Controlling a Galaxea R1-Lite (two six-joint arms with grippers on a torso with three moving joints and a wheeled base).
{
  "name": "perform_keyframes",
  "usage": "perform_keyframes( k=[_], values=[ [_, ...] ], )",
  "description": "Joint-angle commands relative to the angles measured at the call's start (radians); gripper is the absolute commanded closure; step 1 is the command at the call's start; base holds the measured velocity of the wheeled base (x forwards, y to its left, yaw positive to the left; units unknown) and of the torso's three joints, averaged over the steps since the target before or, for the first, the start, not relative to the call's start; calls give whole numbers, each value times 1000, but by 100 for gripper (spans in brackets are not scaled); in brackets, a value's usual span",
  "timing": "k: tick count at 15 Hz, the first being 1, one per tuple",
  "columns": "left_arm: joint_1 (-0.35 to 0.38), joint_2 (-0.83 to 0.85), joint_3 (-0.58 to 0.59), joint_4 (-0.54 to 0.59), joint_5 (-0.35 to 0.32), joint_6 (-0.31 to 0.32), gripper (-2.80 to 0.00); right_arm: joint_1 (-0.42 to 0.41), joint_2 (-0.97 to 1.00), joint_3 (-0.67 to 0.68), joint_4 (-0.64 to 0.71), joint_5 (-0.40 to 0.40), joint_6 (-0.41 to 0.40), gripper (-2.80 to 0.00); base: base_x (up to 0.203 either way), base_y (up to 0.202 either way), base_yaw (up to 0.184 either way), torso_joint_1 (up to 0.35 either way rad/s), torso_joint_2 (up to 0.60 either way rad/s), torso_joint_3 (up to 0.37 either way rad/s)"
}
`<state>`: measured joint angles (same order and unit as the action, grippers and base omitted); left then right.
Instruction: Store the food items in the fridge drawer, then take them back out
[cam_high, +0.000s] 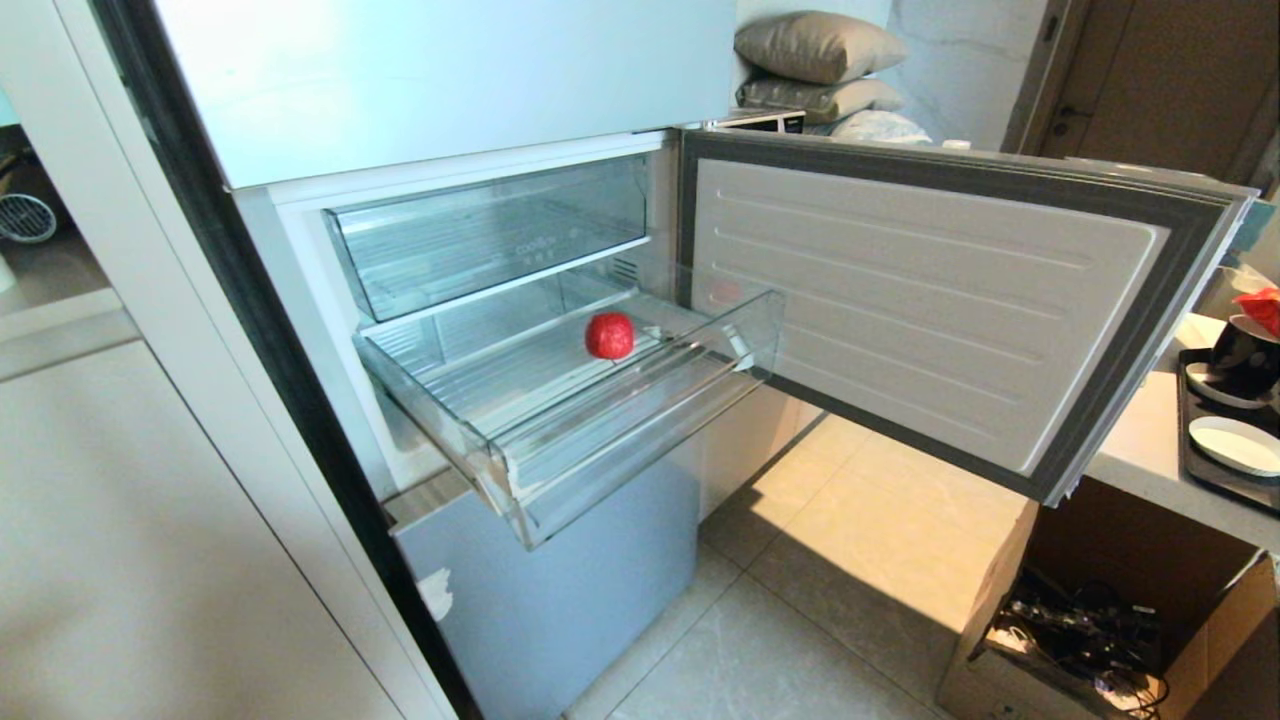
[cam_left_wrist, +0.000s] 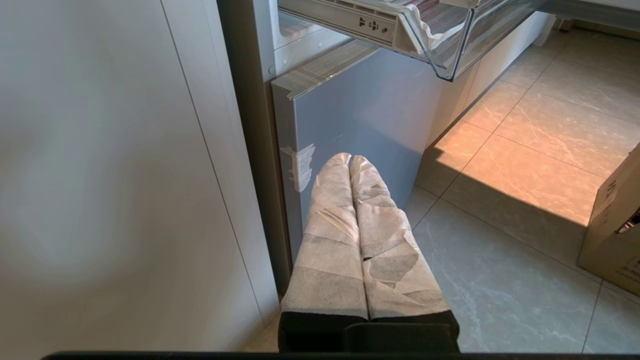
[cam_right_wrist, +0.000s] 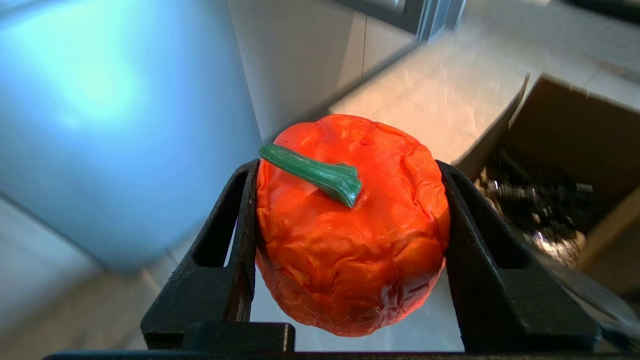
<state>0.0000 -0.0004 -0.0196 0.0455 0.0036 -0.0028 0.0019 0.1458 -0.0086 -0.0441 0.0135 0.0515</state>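
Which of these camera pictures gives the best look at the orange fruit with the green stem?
The right wrist view: the orange fruit fills it, clamped in the right gripper, stem and wrinkled skin plain. The head view shows only the red fruit in the drawer; the left wrist view shows neither fruit.

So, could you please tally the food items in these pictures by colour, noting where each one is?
Glossy red: 1, the red piece lying in the fridge drawer.
Orange-red with green stem: 1, the orange-red piece gripped by the right gripper.
Total: 2
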Motion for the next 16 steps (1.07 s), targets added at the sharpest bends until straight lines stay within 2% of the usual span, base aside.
perform_keyframes(
  k=[1,3,10,16],
  values=[
    [1,0,1,-1,1,0,0,-2,-151,5,-1,-6,0,0,0,0,0,0,0,0],
    [0,0,0,-1,0,0,0,-3,-146,7,50,-52,-10,0,0,0,0,0,0,0],
    [1,0,0,-1,0,0,0,-3,-146,9,43,-52,-5,0,0,0,0,0,0,0],
    [1,0,1,-1,1,0,0,-3,-146,9,43,-52,-12,0,-1,-8,149,3,3,3]
  ],
)
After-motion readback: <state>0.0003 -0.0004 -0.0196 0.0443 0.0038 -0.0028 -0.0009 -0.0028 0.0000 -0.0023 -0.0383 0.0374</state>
